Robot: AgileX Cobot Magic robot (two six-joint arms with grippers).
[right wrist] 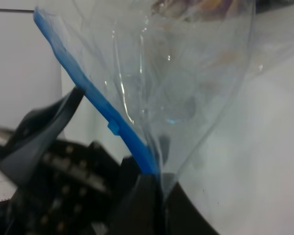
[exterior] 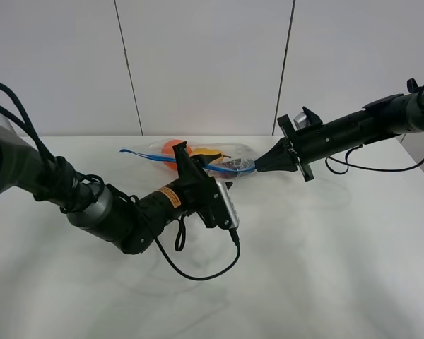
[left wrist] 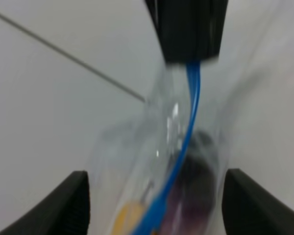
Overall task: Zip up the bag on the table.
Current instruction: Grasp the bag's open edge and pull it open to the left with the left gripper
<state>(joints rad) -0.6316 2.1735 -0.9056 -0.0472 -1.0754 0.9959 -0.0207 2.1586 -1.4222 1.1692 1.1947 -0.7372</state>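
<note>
The clear bag (exterior: 230, 152) lies at the back middle of the white table (exterior: 325, 254). Its blue zipper strip (exterior: 145, 154) runs along it, and an orange (exterior: 171, 147) and a yellow pear (exterior: 210, 152) show through the plastic. My right gripper (exterior: 259, 166) is shut on the right end of the zipper strip (right wrist: 95, 100). It pinches the strip at the fingertips (right wrist: 149, 188). My left gripper (exterior: 189, 161) is open, its fingers (left wrist: 63, 205) wide apart on either side of the bag (left wrist: 137, 161) and the strip (left wrist: 188, 127). A purple shape (left wrist: 191, 196) shows inside the bag.
A black cable (exterior: 198, 272) loops from the left arm onto the table in front. The left arm (right wrist: 39, 171) lies close beside the bag. A white panelled wall (exterior: 205, 63) stands behind the table.
</note>
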